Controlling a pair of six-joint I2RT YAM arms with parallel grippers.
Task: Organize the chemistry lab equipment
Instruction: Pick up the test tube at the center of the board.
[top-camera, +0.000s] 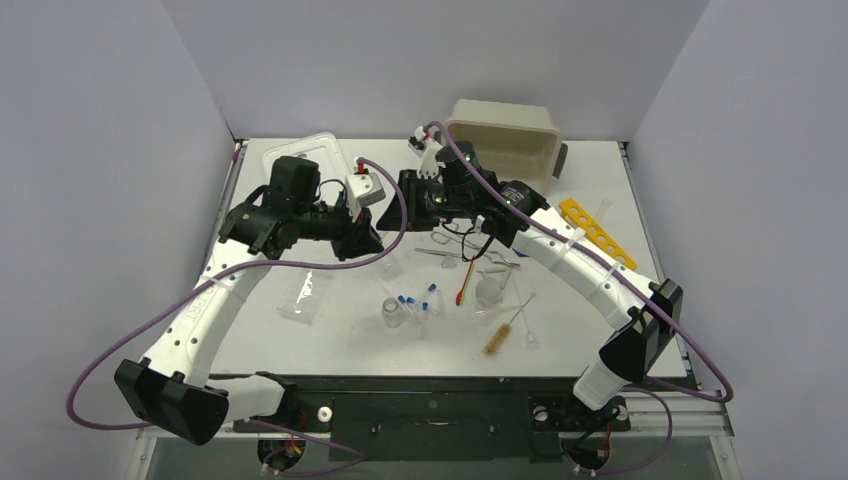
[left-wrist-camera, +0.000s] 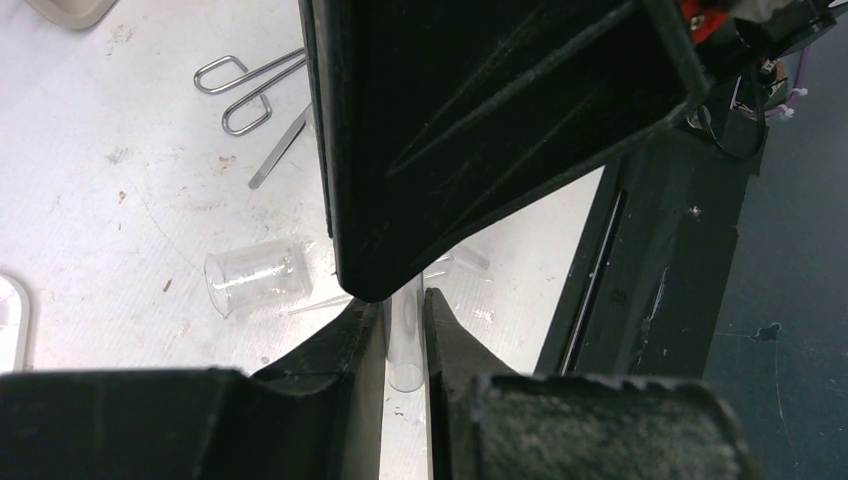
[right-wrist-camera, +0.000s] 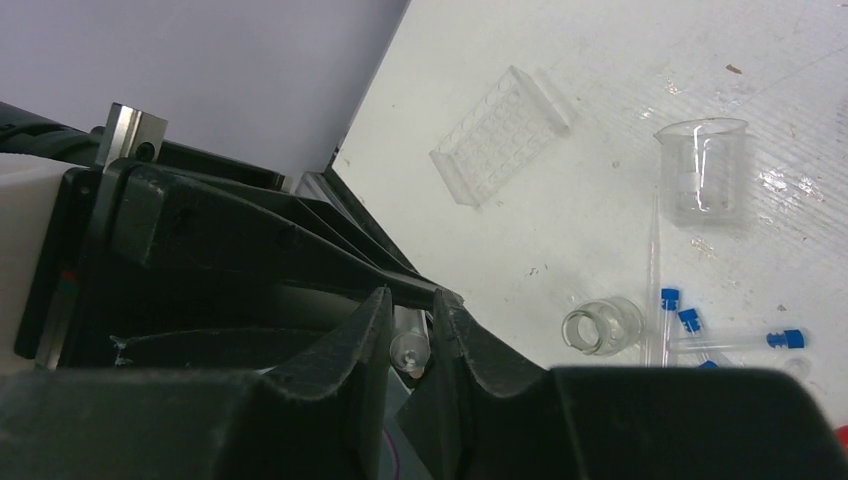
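From overhead my two grippers meet over the far middle of the white table, and their black bodies hide what passes between them. Only the wrist views show it: my left gripper is clenched on a clear tube, held above the table. My right gripper has its fingers close on either side of an open tube end, which looks to be the same tube, though I cannot tell whether they already pinch it. Pale grey walls close in the scuffed surface on three sides. The left wrist view shows a beaker lying on its side and metal forceps beyond it. The right wrist view shows a beaker lying on its side, a clear tray, a small vial and blue-capped tubes. Overhead, the brush and spatula lie nearer, the beige tub is tipped at the far edge, and a yellow rack lies to the right.
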